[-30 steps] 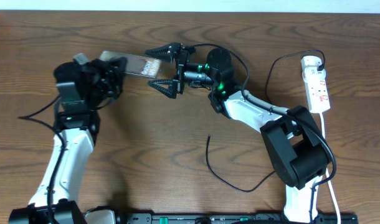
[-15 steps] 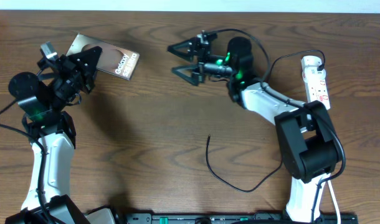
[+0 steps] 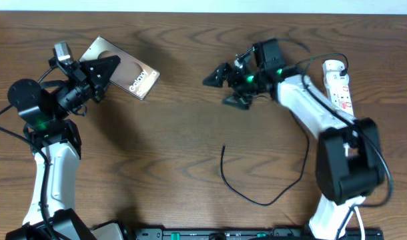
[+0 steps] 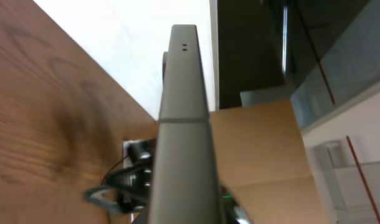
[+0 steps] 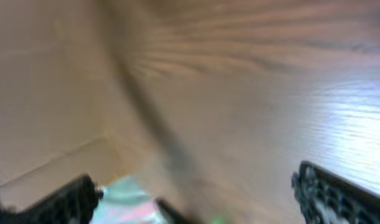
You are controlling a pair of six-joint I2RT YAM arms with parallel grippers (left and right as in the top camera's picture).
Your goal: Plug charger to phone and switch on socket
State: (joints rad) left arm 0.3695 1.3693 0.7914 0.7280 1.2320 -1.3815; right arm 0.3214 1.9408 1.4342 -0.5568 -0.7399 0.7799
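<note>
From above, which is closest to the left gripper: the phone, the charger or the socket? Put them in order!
1. Phone: gripped by the left gripper, at the top left.
2. Charger: its loose end lies in the middle, towards the front.
3. Socket: farthest, over at the right edge.

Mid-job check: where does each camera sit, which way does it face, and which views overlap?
Overhead: above the table, looking straight down; both arms, left fingers gripping the phone, charger, socket.
Left wrist: on the left arm, looking along the held phone's edge toward the room beyond; own fingers unclear.
Right wrist: on the right arm, facing blurred tabletop; open right fingers at the bottom corners.
Shared: overhead and left wrist both show the phone.
</note>
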